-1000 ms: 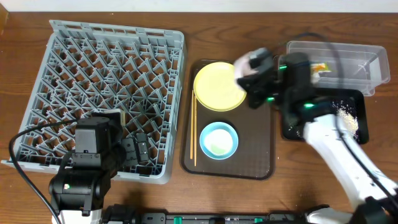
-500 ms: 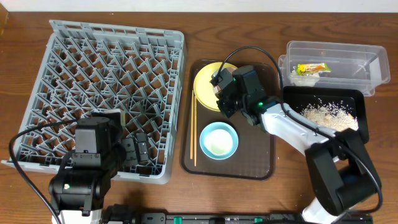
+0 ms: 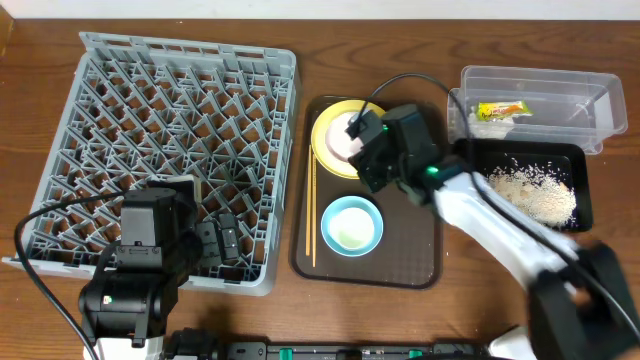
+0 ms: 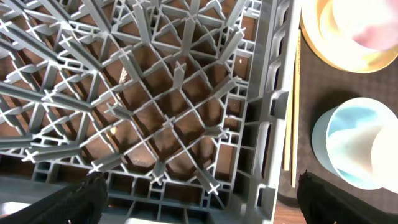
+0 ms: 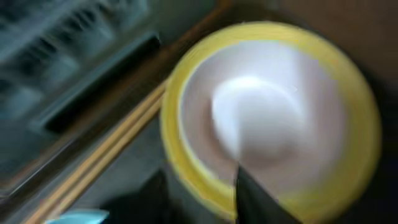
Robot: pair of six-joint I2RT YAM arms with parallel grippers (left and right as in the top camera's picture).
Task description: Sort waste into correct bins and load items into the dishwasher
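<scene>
Right gripper [image 3: 360, 150] | white bowl [image 3: 343, 144] now on yellow plate [image 3: 324, 128] | possibly released

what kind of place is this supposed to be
Probably a robot lab table staged as a dish-clearing station, not a real kitchen. A grey dish rack sits on a wooden table, beside a serving tray with a plate and two sorting bins: a clear tub and a black tray.

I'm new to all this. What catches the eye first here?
The big grey dish rack fills the left side. In the middle, the right gripper hangs over a small white bowl sitting on a yellow plate; to the right, white grains lie heaped in a black tray.
</scene>
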